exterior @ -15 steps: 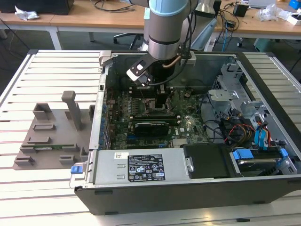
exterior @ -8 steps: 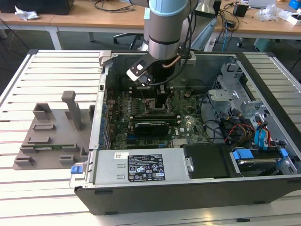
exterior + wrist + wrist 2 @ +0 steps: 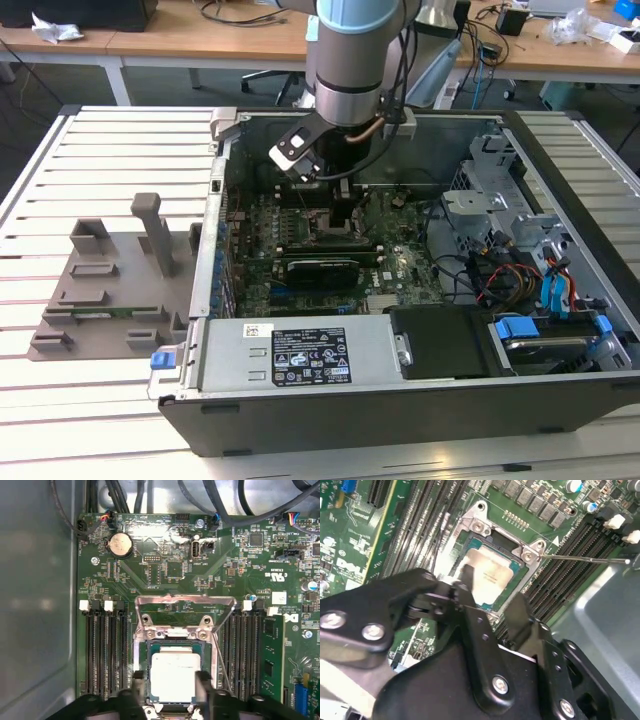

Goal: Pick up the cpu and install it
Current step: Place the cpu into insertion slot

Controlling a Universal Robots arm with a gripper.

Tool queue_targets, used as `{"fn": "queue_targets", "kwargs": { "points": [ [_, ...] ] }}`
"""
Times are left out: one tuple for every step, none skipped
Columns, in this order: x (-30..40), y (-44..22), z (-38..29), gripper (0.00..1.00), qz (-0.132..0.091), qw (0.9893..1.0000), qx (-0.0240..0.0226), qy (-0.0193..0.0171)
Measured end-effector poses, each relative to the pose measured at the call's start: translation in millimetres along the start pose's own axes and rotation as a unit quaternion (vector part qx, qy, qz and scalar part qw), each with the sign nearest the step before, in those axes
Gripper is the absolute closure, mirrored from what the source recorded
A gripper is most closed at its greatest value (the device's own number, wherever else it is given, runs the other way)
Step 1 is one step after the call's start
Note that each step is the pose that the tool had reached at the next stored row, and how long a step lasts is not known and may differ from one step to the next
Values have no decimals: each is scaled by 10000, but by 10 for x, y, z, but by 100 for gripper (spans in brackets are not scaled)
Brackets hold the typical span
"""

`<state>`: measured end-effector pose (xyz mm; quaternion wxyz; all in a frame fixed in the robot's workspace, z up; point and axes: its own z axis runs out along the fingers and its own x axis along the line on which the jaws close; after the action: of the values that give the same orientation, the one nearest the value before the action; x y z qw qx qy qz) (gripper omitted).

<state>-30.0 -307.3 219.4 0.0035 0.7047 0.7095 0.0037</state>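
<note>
1. Half open and closing: black two-finger gripper (image 3: 172, 684) around the cpu (image 3: 172, 672), a small thin square chip with a silvery-grey metal top, one black finger (image 3: 138, 680) beside each of two opposite edges.
2. Straight beneath the wrist and centred between the fingertips, with no offset to either side; same reading in the second wrist view, gripper (image 3: 492, 592) over cpu (image 3: 492, 572).
3. Lying flat inside the square metal-framed socket (image 3: 150, 630), chip edges parallel to the frame.
4. Square, so no long axis to speak of; grip line running across the socket, toward the rows of long black memory slots (image 3: 100, 650) flanking it.
5. By the look of it, down in the socket or very nearly; fully seated or not, cannot tell.
6. In the exterior view, grey robot arm (image 3: 350, 60) reaching down into the open black computer case (image 3: 400, 415), over the middle of the green motherboard (image 3: 400, 265).
</note>
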Motion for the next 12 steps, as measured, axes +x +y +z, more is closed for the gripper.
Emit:
{"fn": "queue_targets", "kwargs": {
  "points": [
    [13,0,0,53,0,10000,0,0],
    [38,1,0,58,0,10000,0,0],
    [53,0,0,64,0,10000,0,0],
    [53,1,0,76,-1,10000,0,-1],
    [53,-1,0,76,-1,10000,0,-1],
    [54,-4,2,89,0,10000,0,-1],
    [54,-7,7,89,0,10000,0,-1],
    [52,-11,12,89,0,10000,0,-2],
    [49,-13,21,89,-1,10000,0,-1],
    [48,-15,41,89,-1,10000,5,-2],
    [47,-17,52,89,0,10000,8,-4],
    [47,-21,63,89,1,10000,11,-7]
  ]
}}
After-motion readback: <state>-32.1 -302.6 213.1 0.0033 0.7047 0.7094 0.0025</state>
